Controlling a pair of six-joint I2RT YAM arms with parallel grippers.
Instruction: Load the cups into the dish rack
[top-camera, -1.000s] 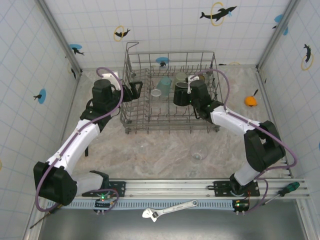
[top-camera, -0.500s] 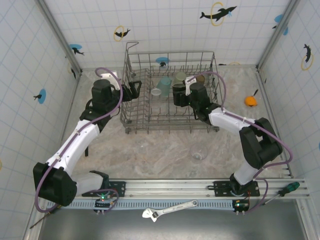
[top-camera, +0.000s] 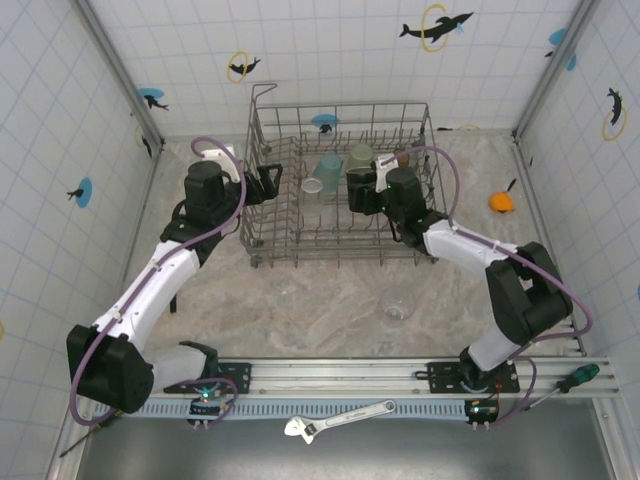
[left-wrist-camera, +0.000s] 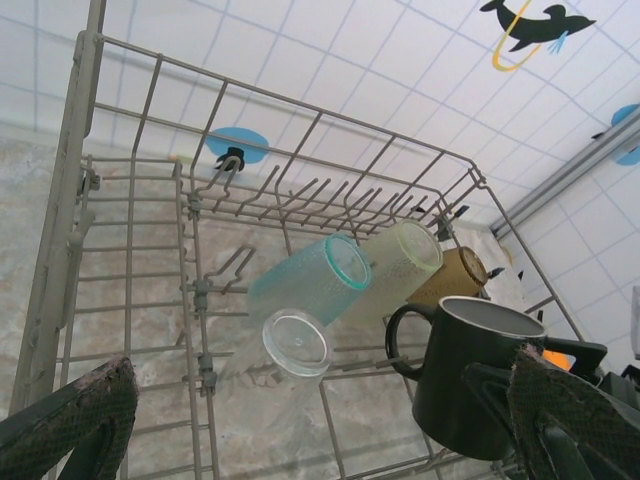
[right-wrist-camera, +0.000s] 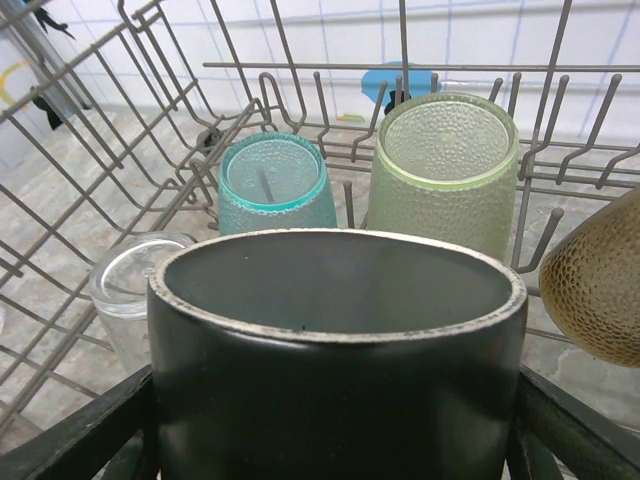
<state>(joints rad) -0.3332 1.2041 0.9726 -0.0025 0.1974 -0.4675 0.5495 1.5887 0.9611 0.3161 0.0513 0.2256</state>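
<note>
The dish rack (top-camera: 340, 112) sits mid-desk. My right fingers (right-wrist-camera: 575, 425) are clamped on the black mug (right-wrist-camera: 335, 350), one on each side, within the rack's walls just in front of the teal tumbler (right-wrist-camera: 275, 185) and the pale green tumbler (right-wrist-camera: 445, 170). My left fingers (left-wrist-camera: 75, 420) are spread wide apart, gripping nothing, at the rack's left wall.
</note>
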